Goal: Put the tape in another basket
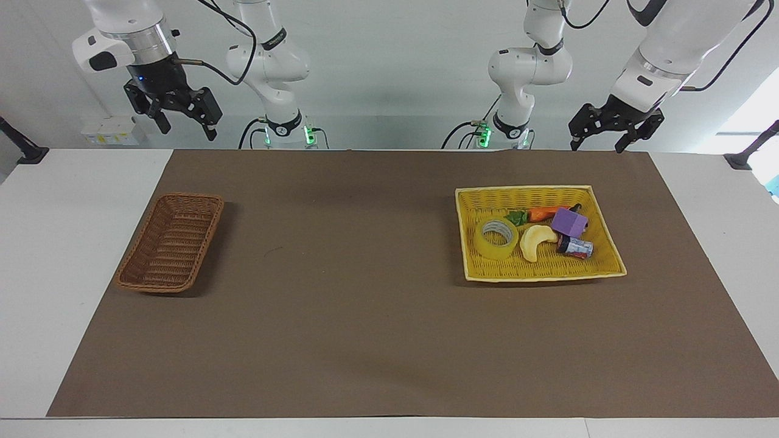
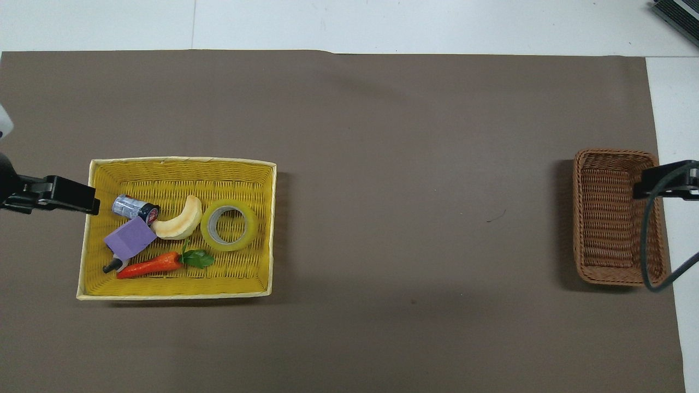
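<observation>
Above table: left gripper (image 1: 596, 141) & right gripper (image 1: 182, 125) wide open, empty.

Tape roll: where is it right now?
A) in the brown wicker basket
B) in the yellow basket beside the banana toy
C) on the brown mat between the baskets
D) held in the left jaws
B: the tape lies flat in the yellow basket, next to the banana toy.
</observation>
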`<state>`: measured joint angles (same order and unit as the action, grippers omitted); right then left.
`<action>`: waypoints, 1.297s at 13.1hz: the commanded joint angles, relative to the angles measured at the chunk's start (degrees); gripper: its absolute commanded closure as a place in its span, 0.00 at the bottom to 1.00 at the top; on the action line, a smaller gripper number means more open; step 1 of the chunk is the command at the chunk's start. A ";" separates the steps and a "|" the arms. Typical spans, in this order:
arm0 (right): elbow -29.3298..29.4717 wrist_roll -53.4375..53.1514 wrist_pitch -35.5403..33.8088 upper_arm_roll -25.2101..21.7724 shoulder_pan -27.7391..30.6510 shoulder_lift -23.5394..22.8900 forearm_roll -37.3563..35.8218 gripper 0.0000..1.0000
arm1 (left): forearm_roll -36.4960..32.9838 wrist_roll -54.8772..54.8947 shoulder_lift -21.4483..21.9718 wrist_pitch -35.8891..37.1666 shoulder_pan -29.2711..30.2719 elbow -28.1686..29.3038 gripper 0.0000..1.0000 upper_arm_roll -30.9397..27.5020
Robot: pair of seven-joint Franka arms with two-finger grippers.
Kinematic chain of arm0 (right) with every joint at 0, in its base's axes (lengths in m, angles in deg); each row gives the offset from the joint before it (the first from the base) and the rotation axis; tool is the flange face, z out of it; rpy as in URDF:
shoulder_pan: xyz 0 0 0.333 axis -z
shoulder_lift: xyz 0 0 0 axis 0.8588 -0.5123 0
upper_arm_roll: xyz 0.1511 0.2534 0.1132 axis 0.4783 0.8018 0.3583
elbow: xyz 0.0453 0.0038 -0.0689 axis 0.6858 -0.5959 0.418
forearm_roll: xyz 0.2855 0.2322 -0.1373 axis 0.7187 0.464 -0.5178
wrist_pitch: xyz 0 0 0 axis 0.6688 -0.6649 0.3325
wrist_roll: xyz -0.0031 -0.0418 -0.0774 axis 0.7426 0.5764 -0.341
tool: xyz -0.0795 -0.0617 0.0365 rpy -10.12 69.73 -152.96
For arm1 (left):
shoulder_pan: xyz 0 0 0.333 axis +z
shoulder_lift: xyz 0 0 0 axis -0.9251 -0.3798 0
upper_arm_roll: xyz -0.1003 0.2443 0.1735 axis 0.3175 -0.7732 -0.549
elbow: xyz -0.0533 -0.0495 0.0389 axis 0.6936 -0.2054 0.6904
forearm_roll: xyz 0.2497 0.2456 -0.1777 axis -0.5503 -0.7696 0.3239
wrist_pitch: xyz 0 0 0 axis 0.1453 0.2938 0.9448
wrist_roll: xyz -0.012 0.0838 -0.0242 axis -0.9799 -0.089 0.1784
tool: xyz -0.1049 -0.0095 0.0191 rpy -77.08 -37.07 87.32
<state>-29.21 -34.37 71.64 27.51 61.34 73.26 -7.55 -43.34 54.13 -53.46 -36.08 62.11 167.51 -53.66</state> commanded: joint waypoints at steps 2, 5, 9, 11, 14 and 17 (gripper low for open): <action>1.14 -0.43 -1.21 0.58 0.92 -0.57 0.74 0.00 | 0.61 1.20 4.84 -10.27 -4.44 12.41 0.00 -0.62; 1.14 -0.43 -1.12 0.58 0.92 -0.57 0.74 0.00 | 0.61 0.15 4.84 -16.78 -6.29 17.59 0.00 -0.62; 1.14 -0.43 -1.12 0.58 1.01 -0.57 0.74 0.00 | 0.61 -1.70 4.75 -24.95 -6.65 24.28 0.00 -0.62; 1.14 -0.43 -1.12 0.58 1.01 -0.57 0.74 0.00 | 0.61 -1.70 4.14 -32.83 -7.17 29.88 0.00 -0.53; 1.14 -0.43 -1.12 0.58 1.01 -0.57 0.74 0.00 | 0.61 -1.79 1.60 -40.69 -8.58 34.13 0.00 -0.62; 1.14 -0.43 -1.12 0.58 1.01 -0.57 0.74 0.00 | 0.61 -1.88 -2.53 -51.82 -10.25 38.68 0.00 -0.62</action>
<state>-29.21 -34.37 71.64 27.51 61.34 73.26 -7.55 -43.20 52.90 -54.20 -81.04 53.46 202.89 -53.46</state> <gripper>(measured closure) 0.000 0.000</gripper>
